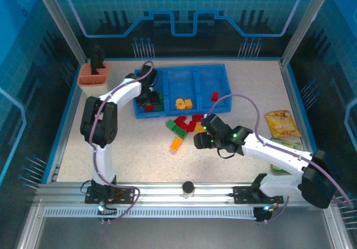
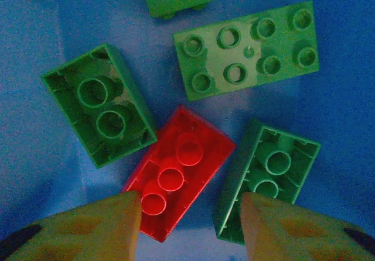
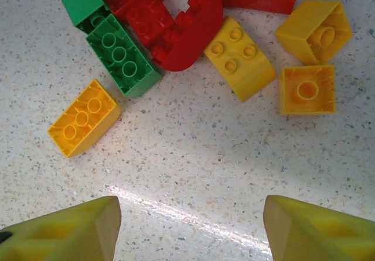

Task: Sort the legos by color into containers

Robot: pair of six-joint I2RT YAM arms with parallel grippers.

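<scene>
The left gripper [image 2: 190,207] is released, its jaws straddling the lower end of a red brick [image 2: 179,170] among green bricks [image 2: 96,106] in the blue tray [image 2: 345,132], frame centre. Risk: closing may also pinch the lower-right green brick [image 2: 266,176]. The right gripper [image 3: 190,211] is released and empty, with loose legos [image 3: 240,56] in the upper frame. No writing is legible.

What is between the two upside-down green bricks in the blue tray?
A red brick, hollow side up, between the left green brick and the right green brick, in the left wrist view.
</scene>
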